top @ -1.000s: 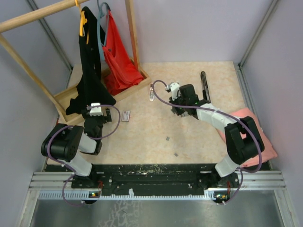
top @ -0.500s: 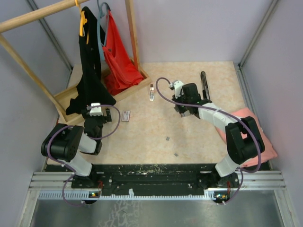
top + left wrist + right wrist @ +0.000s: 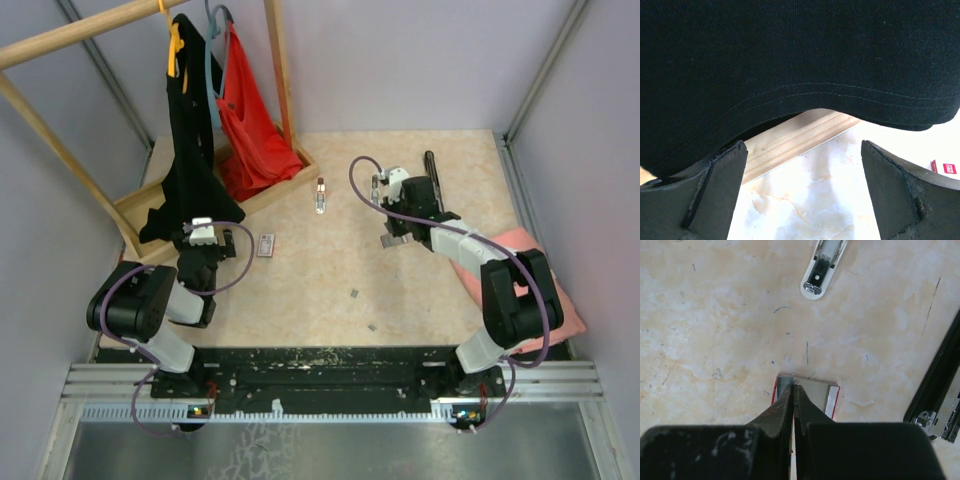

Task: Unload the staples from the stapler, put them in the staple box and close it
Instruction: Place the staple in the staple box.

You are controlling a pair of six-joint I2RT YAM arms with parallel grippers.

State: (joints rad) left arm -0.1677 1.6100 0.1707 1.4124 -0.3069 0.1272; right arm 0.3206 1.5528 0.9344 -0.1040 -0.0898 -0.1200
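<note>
Stapler [image 3: 431,178] lies at the far right of the counter [image 3: 300,290], near your right pincer [image 3: 793,390]. That pincer is pressed together and holds nothing. Your left pincer [image 3: 800,200] is spread wide, well apart from it. If you swing over too low, you could knock the little red-edged tray [image 3: 817,390] under the tips. You could also scatter the tiny grey specks [image 3: 354,293], which may be staples.

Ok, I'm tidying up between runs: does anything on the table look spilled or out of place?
Yes: two grey specks lie loose on the table near its front edge, apart from everything else. They look like stray staples, though they are too small to tell for sure.
</note>
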